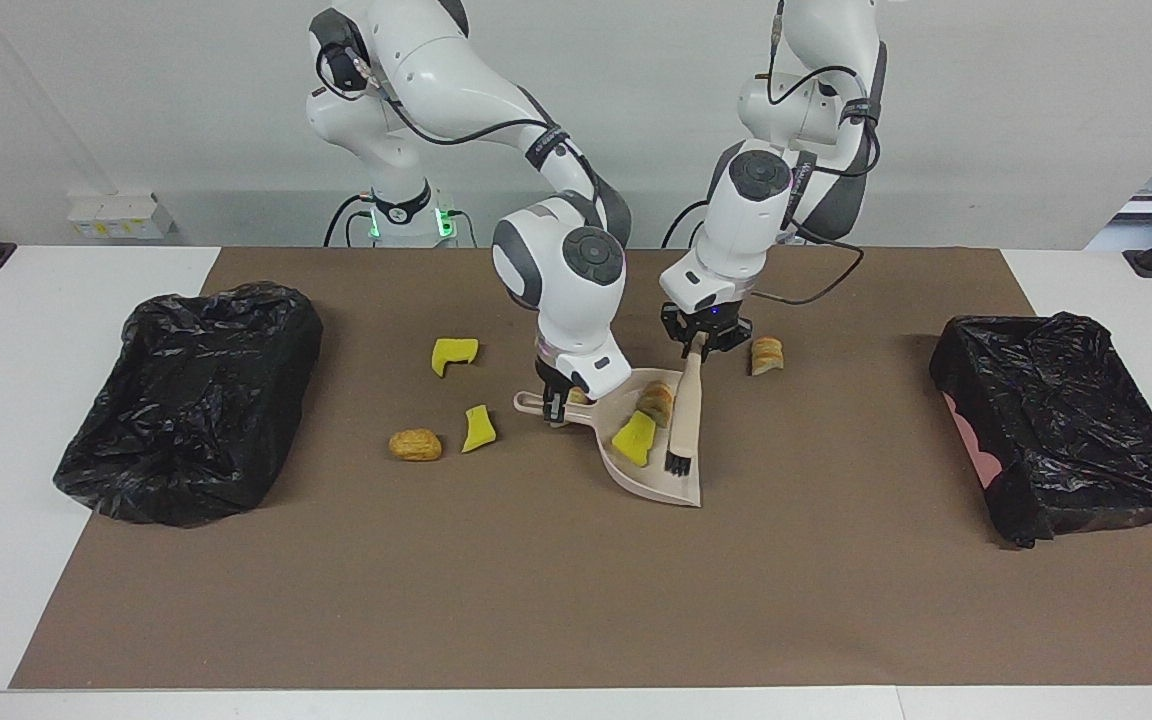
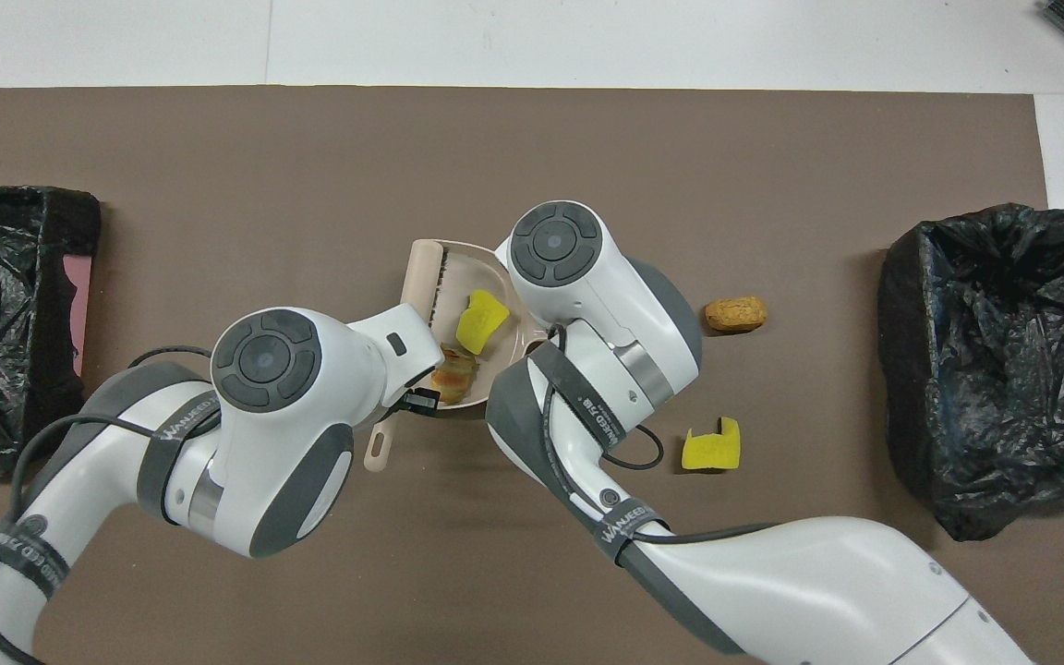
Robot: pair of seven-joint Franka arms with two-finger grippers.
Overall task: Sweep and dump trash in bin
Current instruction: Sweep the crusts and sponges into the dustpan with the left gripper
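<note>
My right gripper (image 1: 556, 407) is shut on the handle of the beige dustpan (image 1: 678, 490), which lies on the brown mat. Shut on the beige brush (image 1: 688, 400), my left gripper (image 1: 701, 345) holds it with the black bristles down inside the pan. A yellow chunk (image 1: 634, 438) (image 2: 481, 319) and a tan bread piece (image 1: 654, 402) (image 2: 454, 374) lie in the pan. Loose trash on the mat: two yellow chunks (image 1: 454, 354) (image 1: 478, 428), a tan piece (image 1: 415, 444) toward the right arm's end, and a tan piece (image 1: 766, 355) beside the left gripper.
Two bins lined with black bags stand at the mat's ends, one (image 1: 186, 400) toward the right arm's end and one (image 1: 1066, 440) toward the left arm's end. Bare mat lies farther from the robots than the pan.
</note>
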